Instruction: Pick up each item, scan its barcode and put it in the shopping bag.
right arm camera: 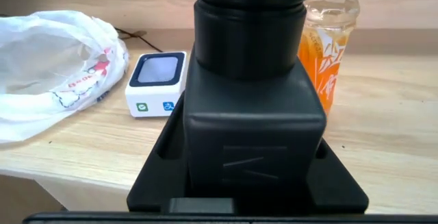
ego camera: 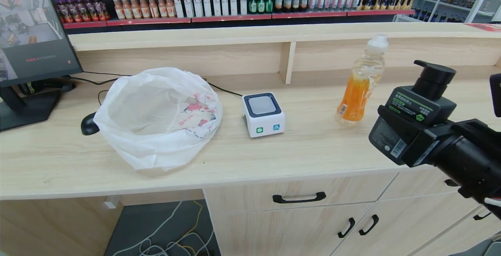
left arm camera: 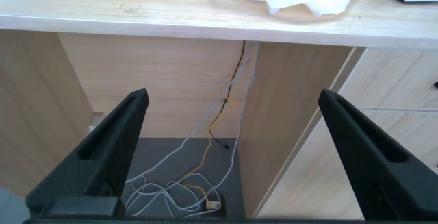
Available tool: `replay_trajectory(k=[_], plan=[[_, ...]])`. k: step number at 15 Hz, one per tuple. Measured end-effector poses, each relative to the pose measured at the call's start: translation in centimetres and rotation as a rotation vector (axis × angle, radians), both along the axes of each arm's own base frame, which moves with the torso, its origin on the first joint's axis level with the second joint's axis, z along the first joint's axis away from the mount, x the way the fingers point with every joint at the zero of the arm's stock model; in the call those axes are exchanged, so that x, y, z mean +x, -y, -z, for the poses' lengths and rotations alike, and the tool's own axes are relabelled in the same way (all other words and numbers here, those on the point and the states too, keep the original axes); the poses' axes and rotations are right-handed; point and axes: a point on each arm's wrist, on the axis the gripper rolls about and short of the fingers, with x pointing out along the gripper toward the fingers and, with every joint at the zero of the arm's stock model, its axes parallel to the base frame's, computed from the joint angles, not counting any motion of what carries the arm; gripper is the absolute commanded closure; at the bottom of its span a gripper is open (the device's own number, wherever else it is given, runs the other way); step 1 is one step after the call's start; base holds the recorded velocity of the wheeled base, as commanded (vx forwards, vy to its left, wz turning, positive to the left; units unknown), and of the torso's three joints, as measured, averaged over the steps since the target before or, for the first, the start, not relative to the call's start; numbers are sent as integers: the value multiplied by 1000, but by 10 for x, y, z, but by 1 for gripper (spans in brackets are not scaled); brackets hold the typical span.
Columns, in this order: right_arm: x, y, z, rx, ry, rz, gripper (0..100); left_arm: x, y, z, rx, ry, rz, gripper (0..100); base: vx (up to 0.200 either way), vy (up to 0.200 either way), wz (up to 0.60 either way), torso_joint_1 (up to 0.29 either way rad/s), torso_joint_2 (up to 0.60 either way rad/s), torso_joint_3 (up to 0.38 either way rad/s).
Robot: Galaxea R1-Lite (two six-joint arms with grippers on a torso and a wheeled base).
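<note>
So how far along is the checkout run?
Done: nothing visible in the bag yet. In hand: the right gripper is shut on the black pump bottle, held above the counter, right of the scanner, not over it. To do: scan and bag it, then the orange drink bottle standing on the counter. The left gripper is open, in front of the counter edge.

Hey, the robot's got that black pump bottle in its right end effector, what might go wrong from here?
The tall clear bottle of orange drink stands near the path from the black square pump bottle in the right end effector to the white box scanner; a low sweep might topple it. The barcode faces sideways, not toward the scanner's window, so the scan may miss. The thin white plastic shopping bag looks floppy; its rim could fold.
</note>
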Motion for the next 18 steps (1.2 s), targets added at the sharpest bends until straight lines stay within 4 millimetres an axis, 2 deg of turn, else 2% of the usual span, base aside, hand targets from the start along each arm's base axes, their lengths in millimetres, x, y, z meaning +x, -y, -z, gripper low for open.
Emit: replay_trajectory(k=[2,18], plan=[[2,-1,-2,-1,33,5,100,0,0,0,1,0,0,0,0,0,0,0,0,0],[11,7,-2,-10,89,148,100,0,0,0,-3,0,0,0,0,200,0,4,4,2]])
